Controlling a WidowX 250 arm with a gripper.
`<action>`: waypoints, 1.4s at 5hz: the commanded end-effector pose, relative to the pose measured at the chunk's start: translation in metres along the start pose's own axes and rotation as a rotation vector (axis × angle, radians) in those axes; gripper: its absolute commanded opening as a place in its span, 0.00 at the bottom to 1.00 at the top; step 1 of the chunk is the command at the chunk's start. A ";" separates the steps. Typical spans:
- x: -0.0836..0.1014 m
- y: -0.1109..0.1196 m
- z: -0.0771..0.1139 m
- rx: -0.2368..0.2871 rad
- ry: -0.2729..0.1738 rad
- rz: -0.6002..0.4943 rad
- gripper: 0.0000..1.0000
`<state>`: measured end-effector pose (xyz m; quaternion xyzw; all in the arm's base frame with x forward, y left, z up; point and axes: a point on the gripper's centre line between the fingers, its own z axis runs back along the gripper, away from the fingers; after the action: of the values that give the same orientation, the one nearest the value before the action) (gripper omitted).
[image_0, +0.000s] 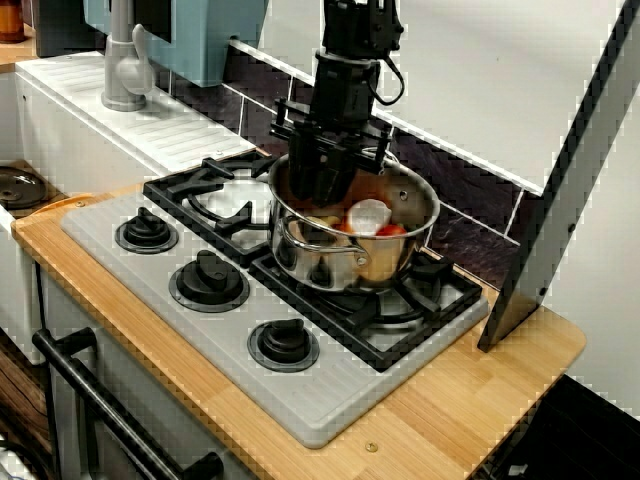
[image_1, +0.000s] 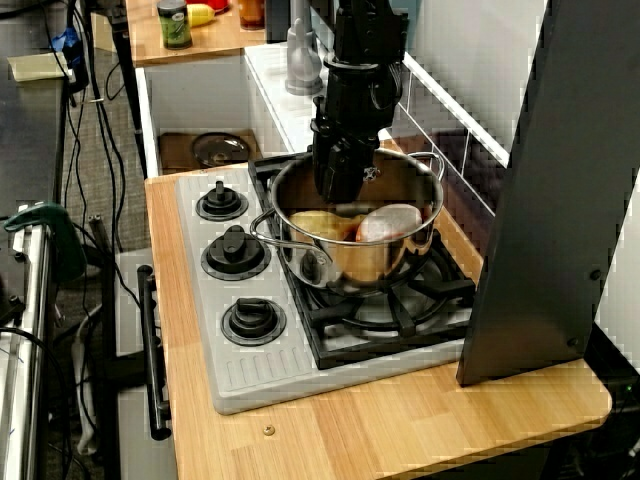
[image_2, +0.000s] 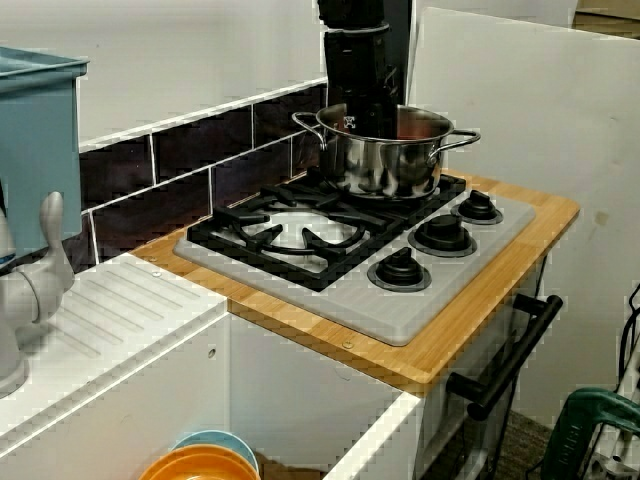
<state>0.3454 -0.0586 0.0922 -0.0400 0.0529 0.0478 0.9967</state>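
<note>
The gripper is down in the pot by the food, fingers hidden, grip unclear; getting out needs a straight lift.

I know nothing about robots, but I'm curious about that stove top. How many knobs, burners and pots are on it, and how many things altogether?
Knobs: 3
Burners: 2
Pots: 1
Total: 6
</note>
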 end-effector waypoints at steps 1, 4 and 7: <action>0.004 0.036 0.008 0.040 -0.087 0.012 0.00; 0.007 0.099 0.025 -0.052 -0.085 0.065 0.00; 0.008 0.105 0.030 -0.074 -0.078 0.069 0.00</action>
<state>0.3401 0.0455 0.0898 -0.0767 0.0530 0.0853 0.9920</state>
